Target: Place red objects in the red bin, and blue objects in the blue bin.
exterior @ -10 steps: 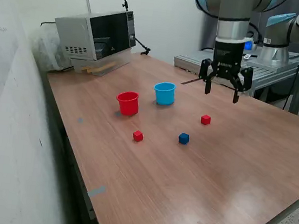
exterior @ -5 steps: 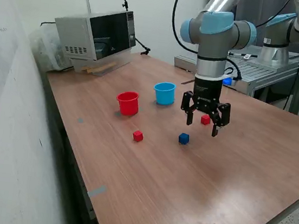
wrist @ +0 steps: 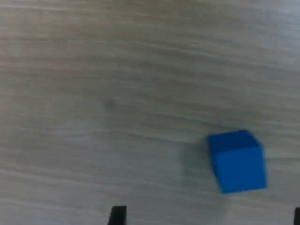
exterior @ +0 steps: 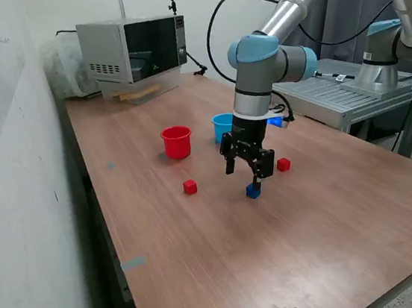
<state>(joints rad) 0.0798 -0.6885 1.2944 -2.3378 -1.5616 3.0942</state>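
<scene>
My fingers (exterior: 257,177) are spread wide and empty, hovering just over the brown wooden table (exterior: 316,235). The small dark blue cube (wrist: 237,161) sits on the wood beneath me, off-centre, nearer one fingertip than the other and touching neither.

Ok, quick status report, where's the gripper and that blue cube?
Gripper open, low over the table. Blue cube on the wood, not between the fingers, ungrasped. Nothing in the way.

gripper (exterior: 243,173) now low over blue cube (exterior: 252,191)
</scene>
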